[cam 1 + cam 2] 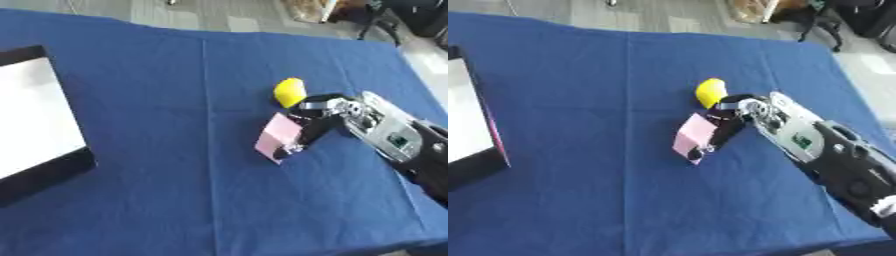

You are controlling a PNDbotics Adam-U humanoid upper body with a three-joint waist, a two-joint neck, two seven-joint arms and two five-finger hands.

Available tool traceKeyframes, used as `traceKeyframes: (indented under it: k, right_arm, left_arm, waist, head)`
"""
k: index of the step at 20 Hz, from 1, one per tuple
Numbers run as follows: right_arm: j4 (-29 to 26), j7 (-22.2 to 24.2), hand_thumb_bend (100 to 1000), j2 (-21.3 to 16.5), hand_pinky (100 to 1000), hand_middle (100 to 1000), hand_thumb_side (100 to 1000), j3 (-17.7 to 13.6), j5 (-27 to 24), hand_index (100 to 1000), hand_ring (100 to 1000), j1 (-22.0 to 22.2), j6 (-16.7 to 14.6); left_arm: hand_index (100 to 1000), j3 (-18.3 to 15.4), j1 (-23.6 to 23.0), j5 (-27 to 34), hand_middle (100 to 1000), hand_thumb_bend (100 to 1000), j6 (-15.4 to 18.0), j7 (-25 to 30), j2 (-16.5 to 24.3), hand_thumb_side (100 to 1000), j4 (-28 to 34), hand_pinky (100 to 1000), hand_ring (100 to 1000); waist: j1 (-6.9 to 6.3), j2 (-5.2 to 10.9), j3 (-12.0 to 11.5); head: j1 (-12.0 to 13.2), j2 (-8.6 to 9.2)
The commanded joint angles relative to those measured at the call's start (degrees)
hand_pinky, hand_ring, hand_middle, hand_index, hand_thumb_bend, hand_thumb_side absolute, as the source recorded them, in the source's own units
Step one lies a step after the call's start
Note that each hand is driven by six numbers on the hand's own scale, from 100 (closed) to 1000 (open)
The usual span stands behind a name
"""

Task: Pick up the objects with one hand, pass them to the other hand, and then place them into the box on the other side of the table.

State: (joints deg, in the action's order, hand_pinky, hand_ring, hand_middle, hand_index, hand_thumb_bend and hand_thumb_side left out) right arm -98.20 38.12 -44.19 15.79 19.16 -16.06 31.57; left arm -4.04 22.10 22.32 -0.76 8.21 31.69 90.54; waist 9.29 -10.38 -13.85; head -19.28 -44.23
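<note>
A small pink packet (278, 134) stands tilted on the blue tablecloth near the table's middle right. My right hand (322, 121) reaches in from the right edge, its dark fingers curled round the packet's right side. Just behind the hand lies a yellow rounded object (290, 92), apart from the packet. The box (52, 172), black-walled with a white inside, sits at the left edge of the table. My left hand shows in neither view.
The blue cloth (175, 100) covers the whole table. Beyond the far edge lies grey floor with chair legs (381, 22) at the upper right.
</note>
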Motion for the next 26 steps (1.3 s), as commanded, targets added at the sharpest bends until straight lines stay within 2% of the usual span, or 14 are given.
traceKeyframes:
  k: [1, 12, 26]
  right_arm:
    - [-1.1, 1.08, 648, -1.68, 777, 562, 441, -0.7, -1.03, 661, 739, -0.46, 2.31]
    - [-1.23, -0.04, 529, -1.94, 781, 511, 361, -1.23, -3.73, 602, 702, -0.33, 3.8]
    - [-4.41, -1.23, 518, -3.96, 772, 490, 317, -3.03, -9.47, 583, 680, 1.27, 4.91]
  left_arm:
    - [719, -0.21, 0.56, -0.21, 721, 148, -0.03, 0.08, 1.1, 839, 0.59, 1000, 908]
    - [719, -0.23, 0.45, -0.3, 717, 147, -0.03, 0.08, 1.2, 840, 0.44, 1000, 908]
    - [719, -0.35, 0.0, -0.42, 715, 145, 0.17, 0.07, 1.52, 840, 0.15, 1000, 907]
  waist:
    - [0.35, 0.01, -0.06]
    - [0.3, 0.02, -0.02]
    - [0.14, 0.24, 0.58]
  head:
    - [0.09, 0.12]
    - [0.22, 0.12]
    - [0.63, 0.12]
